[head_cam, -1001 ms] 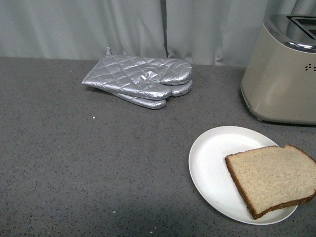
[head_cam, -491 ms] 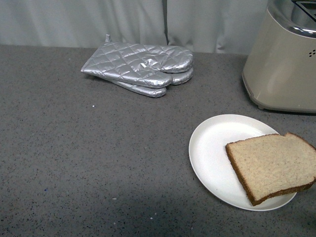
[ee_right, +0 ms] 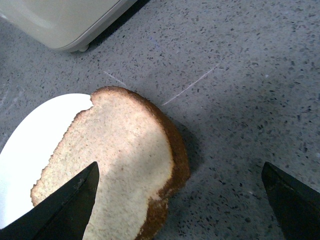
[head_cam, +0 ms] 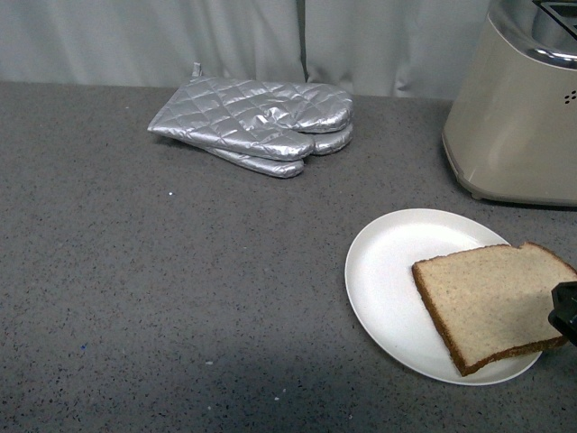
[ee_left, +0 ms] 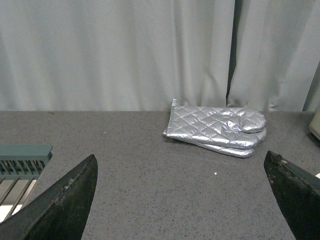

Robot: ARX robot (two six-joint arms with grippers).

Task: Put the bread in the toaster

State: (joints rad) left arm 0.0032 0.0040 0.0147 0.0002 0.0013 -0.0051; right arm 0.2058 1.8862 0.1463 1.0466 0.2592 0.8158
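Note:
The bread (head_cam: 491,302) is one light-brown slice with a dark crust. It lies flat on the right side of a white plate (head_cam: 388,280), and part of it overhangs the rim. In the right wrist view the bread (ee_right: 115,165) sits under one finger, and the crust edge lies between the two. My right gripper (ee_right: 180,167) is open just above it and holds nothing. Only its black tip (head_cam: 565,311) shows in the front view, beside the slice. The beige toaster (head_cam: 518,117) stands behind the plate at the right. My left gripper (ee_left: 180,165) is open over bare counter.
Silver quilted oven mitts (head_cam: 257,126) lie stacked at the back middle, in front of a grey curtain. They also show ahead of the left gripper as the mitts (ee_left: 217,130). A grey-green slatted object (ee_left: 20,160) sits at the edge of the left wrist view.
The front view tilted, so everything first shifted up in the frame. Since half a second ago, the right gripper's black tip has come into view beside the bread. The bread and plate have not moved.

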